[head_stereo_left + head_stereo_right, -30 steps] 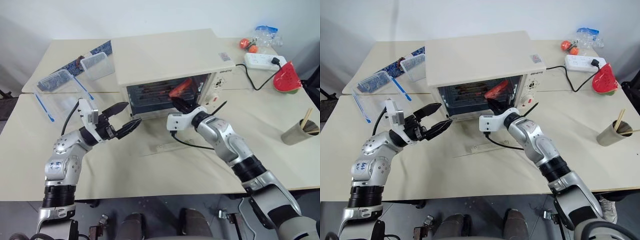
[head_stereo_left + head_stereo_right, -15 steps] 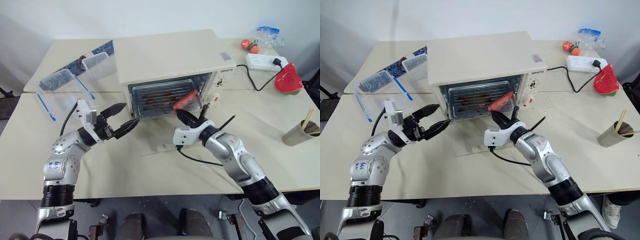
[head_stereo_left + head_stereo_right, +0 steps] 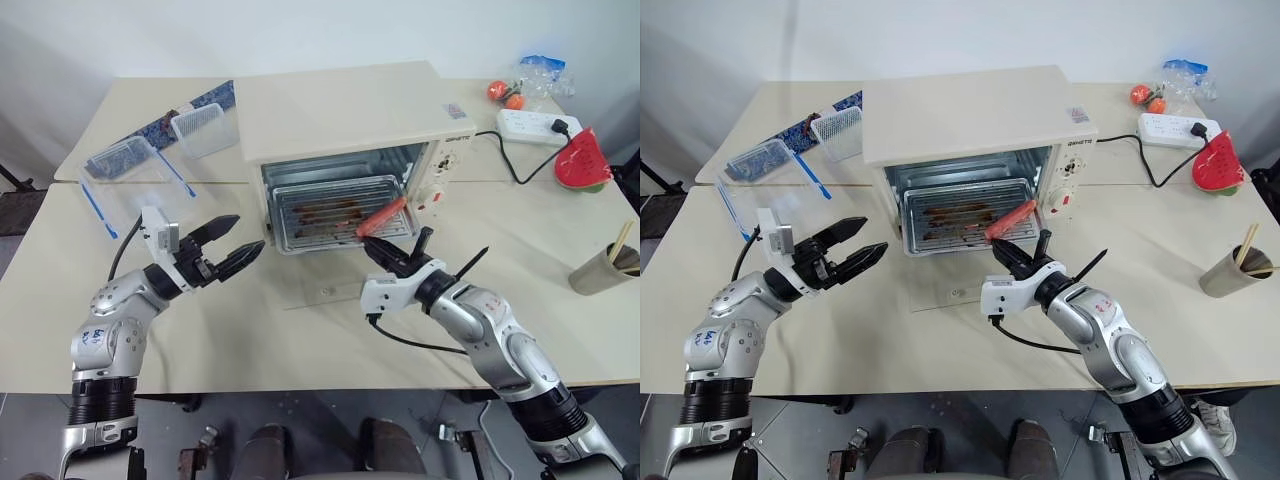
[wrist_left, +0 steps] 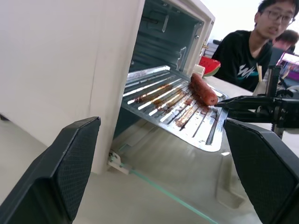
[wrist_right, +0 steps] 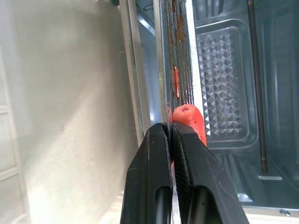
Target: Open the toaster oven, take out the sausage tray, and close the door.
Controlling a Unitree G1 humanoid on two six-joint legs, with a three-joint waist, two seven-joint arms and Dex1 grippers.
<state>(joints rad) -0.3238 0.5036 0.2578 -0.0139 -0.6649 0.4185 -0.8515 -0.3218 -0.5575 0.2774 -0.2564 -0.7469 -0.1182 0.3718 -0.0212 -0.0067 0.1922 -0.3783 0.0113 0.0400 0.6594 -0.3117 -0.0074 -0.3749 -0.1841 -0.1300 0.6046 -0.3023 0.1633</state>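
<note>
The cream-white toaster oven [image 3: 345,110] stands mid-table with its glass door [image 3: 322,280] folded down flat onto the table in front. The silver sausage tray [image 3: 325,210] sticks partly out of the oven's mouth, grease-stained, with one red-orange sausage [image 3: 382,217] at its front right corner. My right gripper [image 3: 386,256] is shut on the tray's front edge beside the sausage; in the right wrist view its fingers [image 5: 156,154] pinch the thin metal rim. My left gripper [image 3: 236,254] hangs open to the left of the oven, holding nothing, apart from the tray [image 4: 173,107].
Clear plastic containers [image 3: 125,165] lie at the back left. A power strip [image 3: 535,125], a watermelon slice [image 3: 583,160] and a cup with chopsticks [image 3: 605,265] sit on the right. A person [image 4: 252,42] sits beyond the table's right side.
My right arm has drawn back toward me with the tray in its grip, sliding the tray out of the oven. The left gripper has stayed open and drifted slightly left.
</note>
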